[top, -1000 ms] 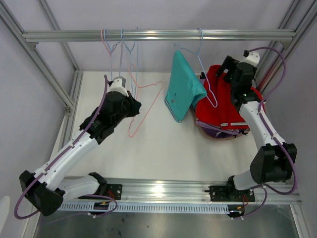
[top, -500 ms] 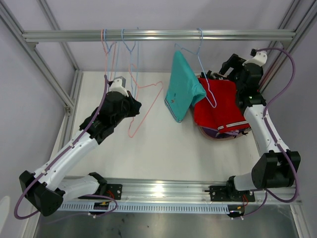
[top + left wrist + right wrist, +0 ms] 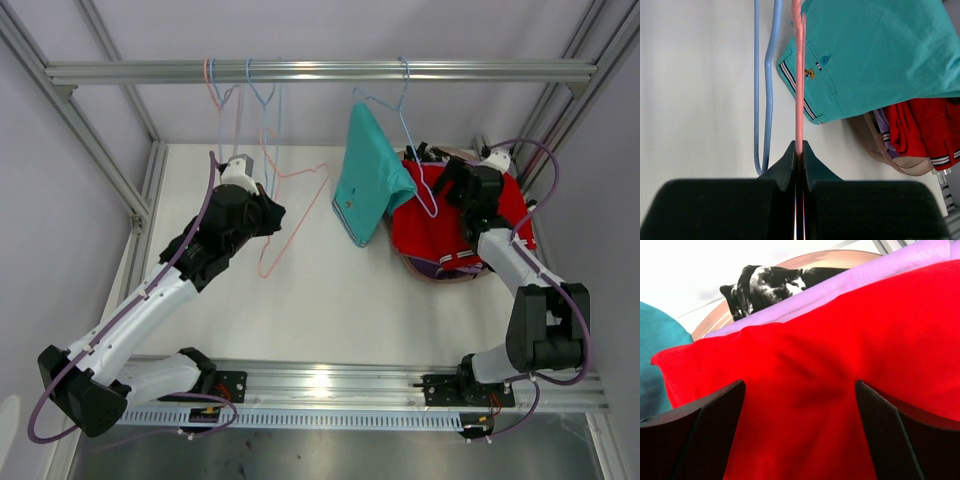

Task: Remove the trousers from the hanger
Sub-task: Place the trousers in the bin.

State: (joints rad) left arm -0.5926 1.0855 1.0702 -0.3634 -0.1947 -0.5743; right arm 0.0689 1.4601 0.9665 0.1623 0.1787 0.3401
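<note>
Mostly, the job is nearing its end: the basket (image 3: 424,272) by the tabletop's (image 3: 330,300) right edge is holding red trousers (image 3: 440,225) atop lilac trousers (image 3: 865,285) and black speckled trousers (image 3: 770,282). Teal trousers (image 3: 368,180) are hanging on a blue hanger (image 3: 434,209), waiting to come off. The right gripper (image 3: 797,387) is hovering, fingers apart, over the red pair, and the left gripper (image 3: 798,150) is pinching an empty pink hanger (image 3: 799,75).

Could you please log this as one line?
left end effector: shut on pink hanger; right end effector: open over red trousers; teal trousers: hanging
</note>
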